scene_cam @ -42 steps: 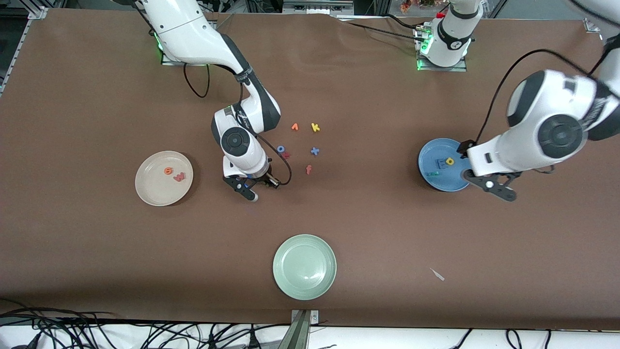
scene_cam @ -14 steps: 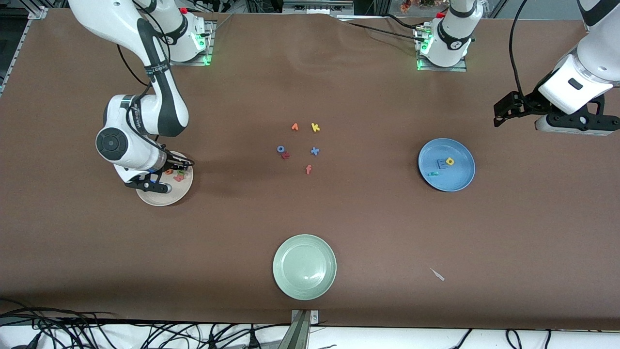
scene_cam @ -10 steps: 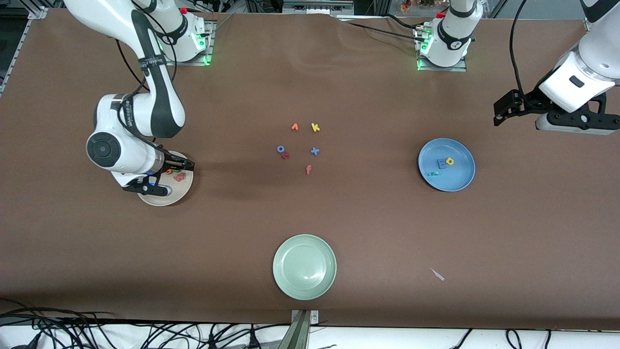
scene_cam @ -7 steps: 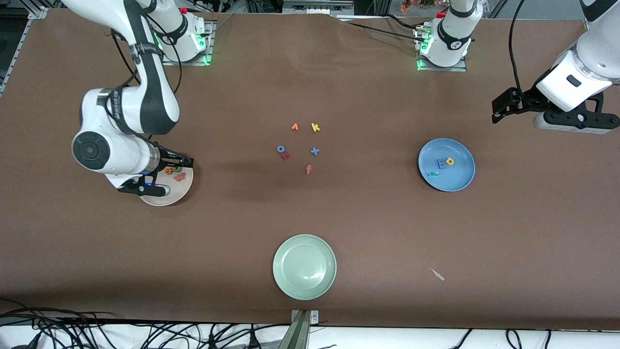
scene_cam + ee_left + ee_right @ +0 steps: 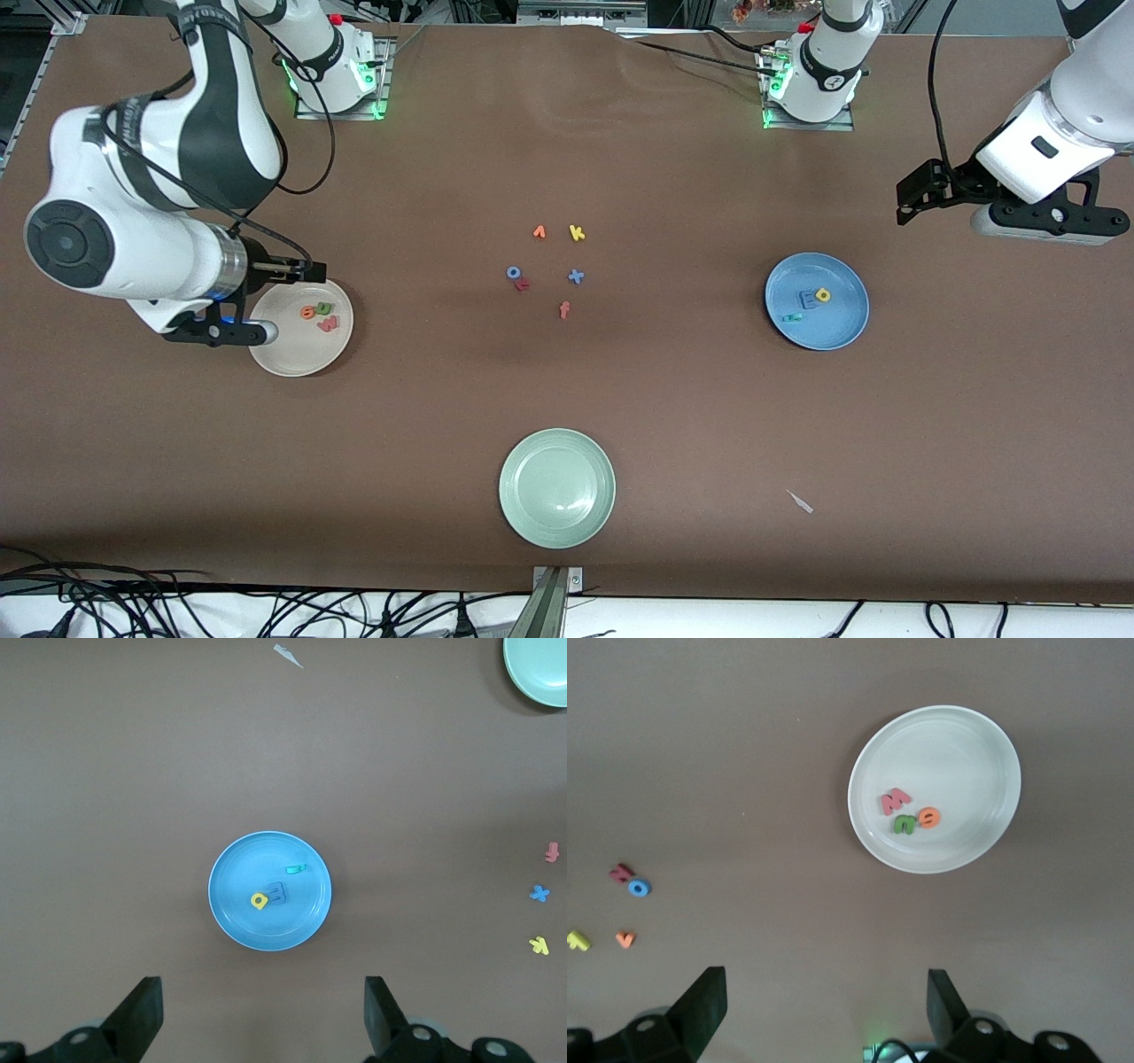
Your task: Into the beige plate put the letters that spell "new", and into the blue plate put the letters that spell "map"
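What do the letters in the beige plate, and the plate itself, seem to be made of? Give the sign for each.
Letters: the green n, orange e and pinkish w look like matte foam, thick-cut, flat colour, no shine.
Beige plate: probably glazed ceramic or hard plastic; smooth, with a soft sheen along its raised rim. The look leaves that open.

The round cream-beige plate (image 5: 300,351) holds the green foam "n" (image 5: 904,824), orange "e" (image 5: 928,817) and pinkish-red "w" (image 5: 895,801); the round blue plate (image 5: 232,917) holds the blue "m" (image 5: 277,894), the yellow round-bowled letter (image 5: 259,900) and a teal letter (image 5: 296,869), seemingly tipped.
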Available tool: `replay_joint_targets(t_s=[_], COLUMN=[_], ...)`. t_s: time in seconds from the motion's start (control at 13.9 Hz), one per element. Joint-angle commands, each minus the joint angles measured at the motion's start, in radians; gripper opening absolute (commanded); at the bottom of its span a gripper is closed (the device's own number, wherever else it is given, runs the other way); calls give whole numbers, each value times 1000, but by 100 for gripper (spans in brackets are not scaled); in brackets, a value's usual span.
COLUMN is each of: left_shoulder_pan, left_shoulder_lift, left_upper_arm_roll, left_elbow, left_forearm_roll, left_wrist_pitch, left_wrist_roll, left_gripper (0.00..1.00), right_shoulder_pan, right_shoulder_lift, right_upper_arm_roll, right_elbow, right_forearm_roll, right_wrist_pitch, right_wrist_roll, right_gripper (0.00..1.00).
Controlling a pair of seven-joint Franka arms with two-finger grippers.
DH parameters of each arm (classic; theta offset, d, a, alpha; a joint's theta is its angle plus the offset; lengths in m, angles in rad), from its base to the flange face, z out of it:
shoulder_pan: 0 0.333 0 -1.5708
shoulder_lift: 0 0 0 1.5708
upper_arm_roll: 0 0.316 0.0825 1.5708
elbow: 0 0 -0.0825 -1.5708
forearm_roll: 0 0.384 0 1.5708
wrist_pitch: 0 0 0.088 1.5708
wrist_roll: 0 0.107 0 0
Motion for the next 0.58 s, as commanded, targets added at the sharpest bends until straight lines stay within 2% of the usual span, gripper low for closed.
replay_joint_targets(t_s=[0.0, 0.5], left_shoulder_pan=[-3, -5], left_shoulder_lift=[17, 17], left_upper_arm_roll=[4, -5], left_elbow=[35, 35], left_forearm_roll=[-23, -22], left_wrist_pitch=[-28, -40], left_wrist_roll=[-3, -4], left_gripper=[100, 100], right_shoulder_pan=[0, 1], right_shoulder_lift=[0, -7], right_upper_arm_roll=[-2, -1], right_elbow=[41, 90], right_forearm_roll=[-2, -15], right_wrist_pitch=[-68, -75], right_wrist_roll=[-22, -70], right_gripper=[100, 100])
